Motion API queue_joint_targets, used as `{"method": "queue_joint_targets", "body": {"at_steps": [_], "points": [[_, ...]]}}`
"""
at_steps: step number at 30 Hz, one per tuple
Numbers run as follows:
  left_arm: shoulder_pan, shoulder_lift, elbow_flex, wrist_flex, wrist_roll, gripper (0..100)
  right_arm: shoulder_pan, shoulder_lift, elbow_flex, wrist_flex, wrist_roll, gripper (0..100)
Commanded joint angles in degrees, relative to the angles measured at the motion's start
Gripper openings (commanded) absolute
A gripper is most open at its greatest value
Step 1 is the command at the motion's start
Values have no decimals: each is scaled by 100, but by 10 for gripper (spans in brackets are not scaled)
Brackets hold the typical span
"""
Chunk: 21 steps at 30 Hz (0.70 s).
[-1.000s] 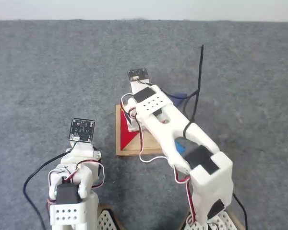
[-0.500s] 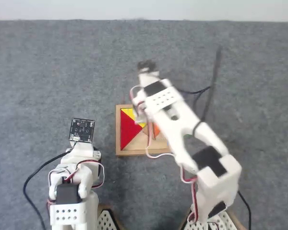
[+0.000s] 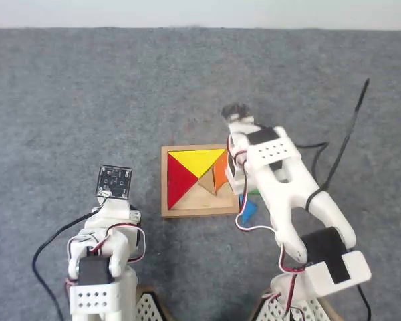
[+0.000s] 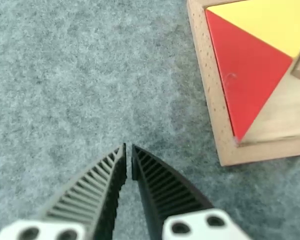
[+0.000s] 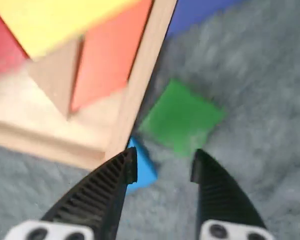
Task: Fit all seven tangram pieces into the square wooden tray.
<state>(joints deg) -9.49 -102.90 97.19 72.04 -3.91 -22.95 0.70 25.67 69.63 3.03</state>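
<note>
Beside the wooden tray (image 5: 140,85), my right pincer (image 5: 165,156) hangs open.
My left pincer (image 4: 128,148) rests closed over grey carpet (image 4: 65,75).

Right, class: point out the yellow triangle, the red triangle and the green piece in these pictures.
yellow triangle (image 3: 197,160), high view, the middle of its top face.
red triangle (image 4: 245,75), left wrist view, the middle of its top face.
green piece (image 5: 182,117), right wrist view, the centre of its top face.
</note>
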Motion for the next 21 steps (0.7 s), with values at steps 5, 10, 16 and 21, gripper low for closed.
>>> {"method": "queue_joint_targets", "body": {"at_steps": [5, 10, 16, 21], "points": [[18, -114, -66, 18, -9, 21, -22, -338, 299, -848, -299, 243], [18, -114, -66, 18, -9, 21, 40, -48, 281, -1095, -334, 260], [18, -114, -66, 18, -9, 21, 286, 585, 88, -1095, -352, 260], [18, -114, -66, 18, -9, 21, 295, 892, -35, -1103, -360, 257]]}}
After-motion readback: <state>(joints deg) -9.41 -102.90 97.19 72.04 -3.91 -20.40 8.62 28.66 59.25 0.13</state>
